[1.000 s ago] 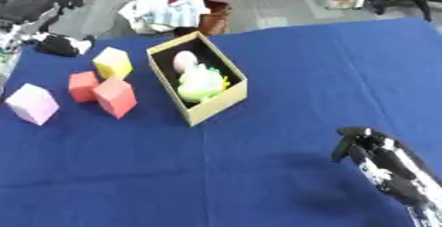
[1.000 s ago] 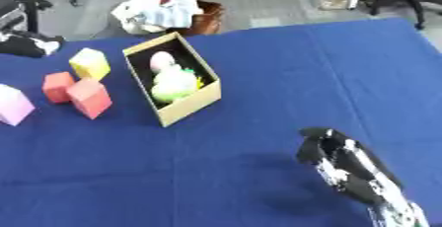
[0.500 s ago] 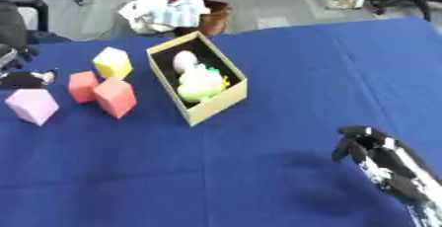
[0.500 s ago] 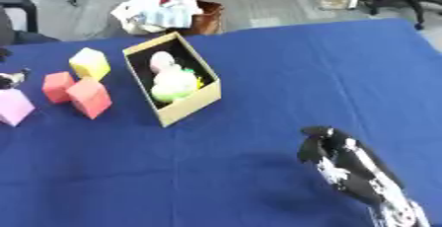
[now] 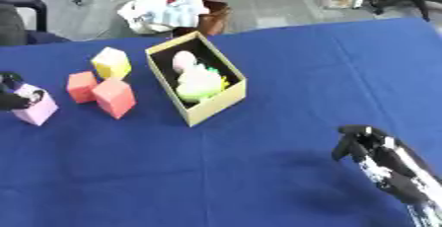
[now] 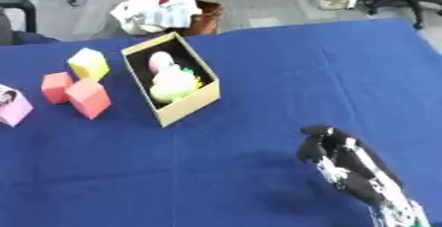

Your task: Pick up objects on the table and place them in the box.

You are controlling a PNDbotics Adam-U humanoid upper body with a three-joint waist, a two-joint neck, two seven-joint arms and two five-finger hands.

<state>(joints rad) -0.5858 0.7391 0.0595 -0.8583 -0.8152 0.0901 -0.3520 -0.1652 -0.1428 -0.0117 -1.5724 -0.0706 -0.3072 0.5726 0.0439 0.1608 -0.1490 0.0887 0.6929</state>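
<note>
1. Blue cloth table point(image 5: 285, 73) under everything; grey floor beyond, with a basket of white rags point(image 5: 168, 11) at the far edge.
2. Open tan box point(image 5: 194, 84) near table centre, holding a pale pink item point(image 5: 183, 60) and a green-yellow item point(image 5: 200, 85), shapes hard to make out.
3. Left of box: yellow block point(image 5: 110, 63), two red blocks point(image 5: 114, 97) point(image 5: 81, 86), pink block point(image 5: 36, 108) at far left.
4. Left eye view only: left hand point(image 5: 10, 97) touching pink block, mostly cut off by frame edge; grip impossible to tell. Right eye view: barely a dark sliver there.
5. Right hand point(image 6: 332, 154) lower right, fingers curled, holding nothing.
6. No readable writing.
</note>
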